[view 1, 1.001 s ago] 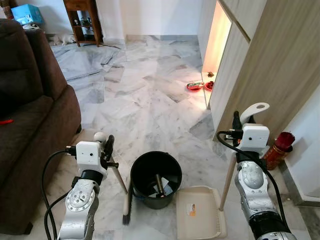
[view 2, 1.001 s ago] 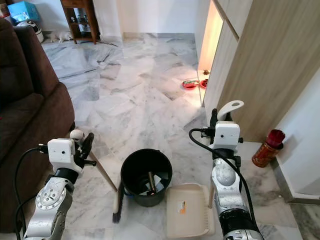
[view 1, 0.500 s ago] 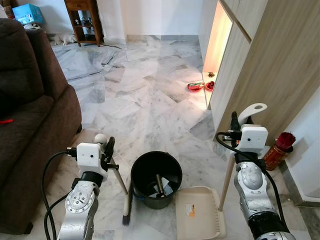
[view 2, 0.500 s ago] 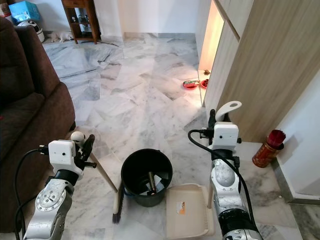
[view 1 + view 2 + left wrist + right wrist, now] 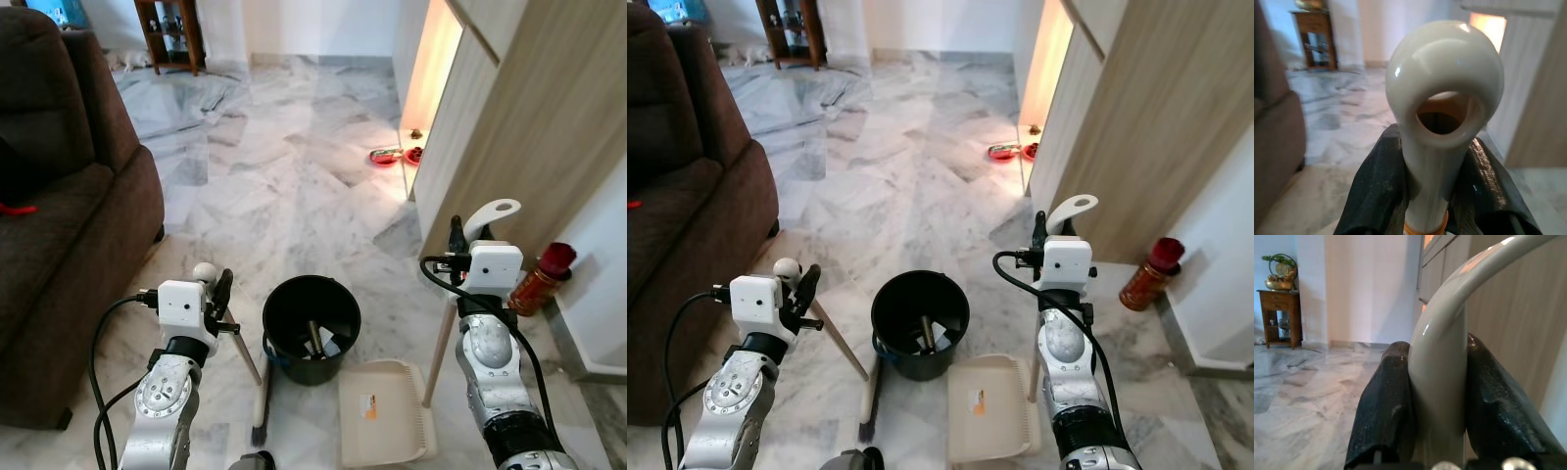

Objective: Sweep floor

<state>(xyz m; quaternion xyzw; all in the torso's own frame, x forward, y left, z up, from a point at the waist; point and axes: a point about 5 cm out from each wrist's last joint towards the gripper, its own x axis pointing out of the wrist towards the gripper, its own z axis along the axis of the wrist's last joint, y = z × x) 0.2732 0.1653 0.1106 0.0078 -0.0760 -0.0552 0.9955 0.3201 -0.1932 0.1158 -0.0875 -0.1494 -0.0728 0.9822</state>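
left gripper (image 5: 1432, 196) jaws closed on the broom handle (image 5: 1442, 112) just below its rounded cream end with the hanging hole; black fingers (image 5: 1376, 191) press on both sides of the shaft, an orange band sits at the grip line. broom (image 5: 250, 357) runs down and inward from the left gripper (image 5: 217, 294) to its dark bristle head (image 5: 260, 431) on the marble floor (image 5: 294, 186), just beside the black bucket (image 5: 312, 328) on the robot's left. right gripper (image 5: 1437, 406) jaws closed on the dustpan handle (image 5: 1442, 357), the curved cream loop clamped between both fingers (image 5: 1383, 411). in the head views the loop top (image 5: 490, 211) sticks up above the right gripper (image 5: 458, 240), the wooden shaft (image 5: 438, 343) drops down to the cream dustpan (image 5: 387, 426), which lies flat on the floor touching or nearly touching the bucket's right-front side. bucket stands upright between the two arms, some debris and a stick-like item inside. brown sofa (image 5: 59, 196) on the robot's left, wood-panel cabinet (image 5: 509, 127) on the right with a lit gap, red bowls (image 5: 392, 155) on the floor at its foot, a red-topped bottle (image 5: 542, 277) by the wall near the right arm. wooden shelf unit (image 5: 171, 34) at the far end of the room.
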